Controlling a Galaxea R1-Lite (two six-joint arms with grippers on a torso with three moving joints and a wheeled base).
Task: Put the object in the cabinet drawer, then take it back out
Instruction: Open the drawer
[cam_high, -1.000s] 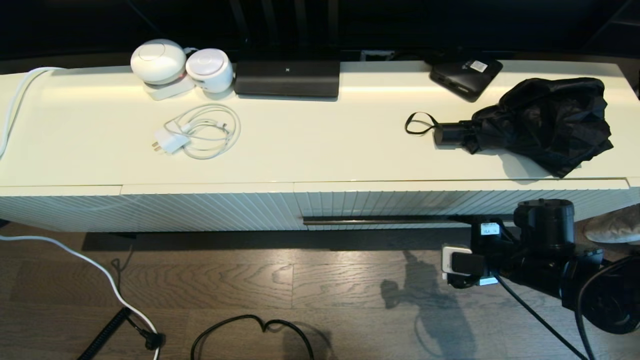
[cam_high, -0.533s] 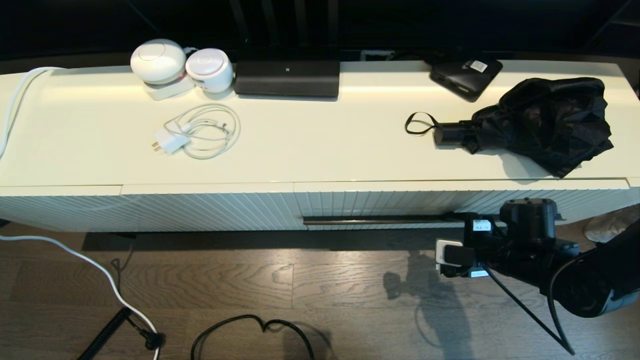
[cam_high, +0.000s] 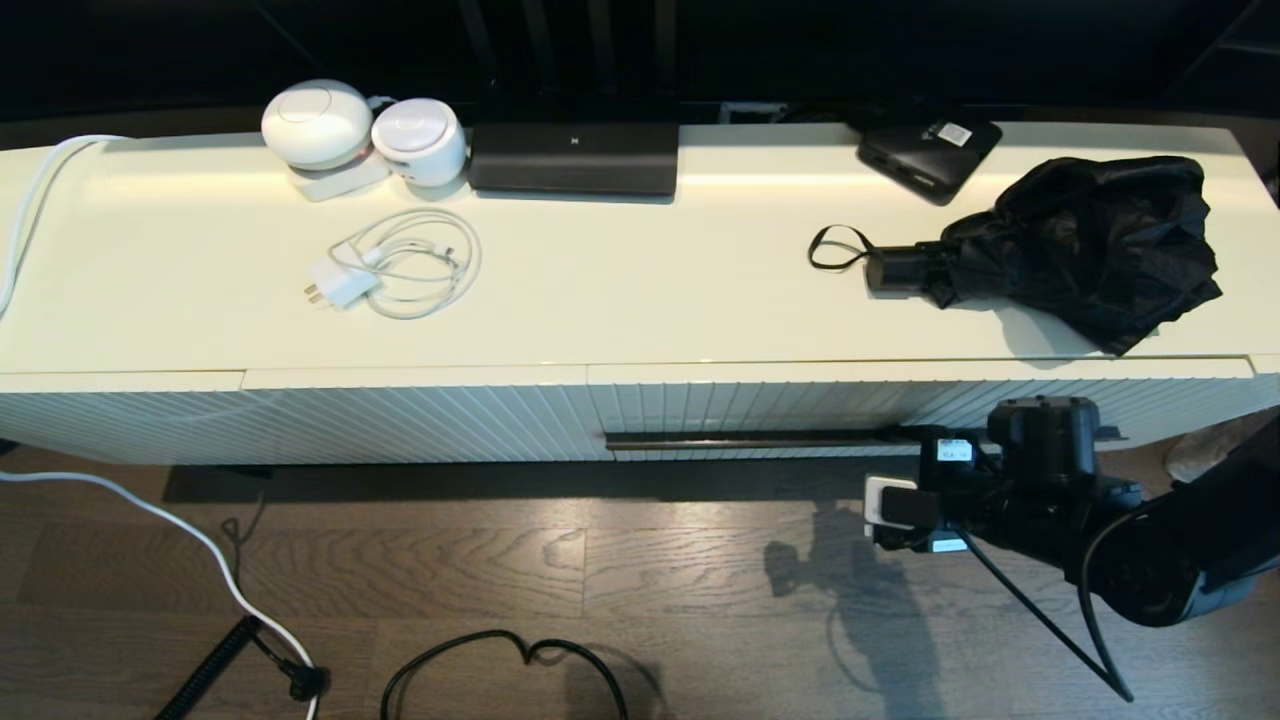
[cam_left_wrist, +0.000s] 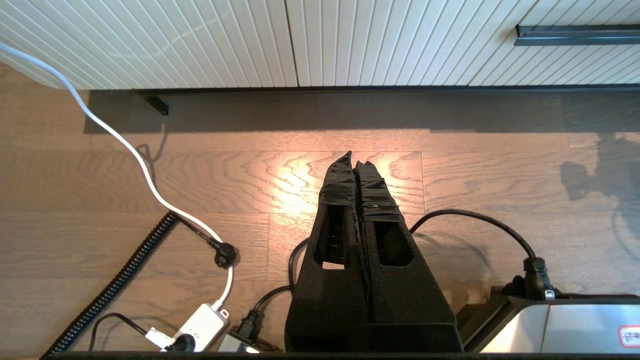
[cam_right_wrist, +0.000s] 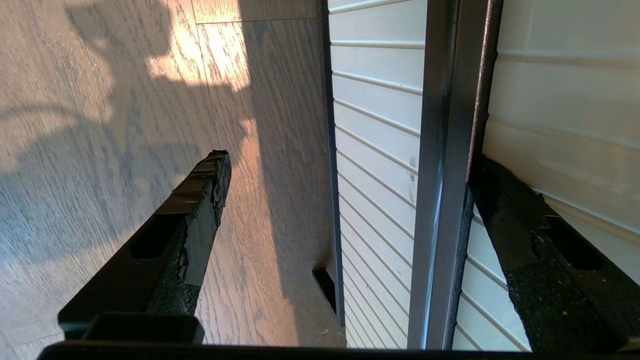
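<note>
The object, a black folding umbrella (cam_high: 1085, 245), lies on the cabinet top at the right, with its handle and wrist loop pointing left. Below it the cabinet drawer (cam_high: 800, 403) is closed, showing its ribbed cream front (cam_right_wrist: 380, 150) and dark handle bar (cam_high: 750, 440). My right gripper (cam_high: 925, 442) is at the bar's middle and stands open. In the right wrist view the handle bar (cam_right_wrist: 445, 150) runs between the spread fingers of the right gripper (cam_right_wrist: 350, 160); one finger is behind the bar, the other over the floor. My left gripper (cam_left_wrist: 355, 160) hangs shut over the floor.
On the cabinet top are two white round devices (cam_high: 355, 130), a coiled white charger (cam_high: 400, 265), a black box (cam_high: 575, 155) and a flat black box with a white label (cam_high: 930, 150). White and black cables (cam_high: 500, 650) lie on the wooden floor.
My right arm has shifted left and slightly down, closer to the handle bar's middle. The umbrella and the drawer have not moved.
</note>
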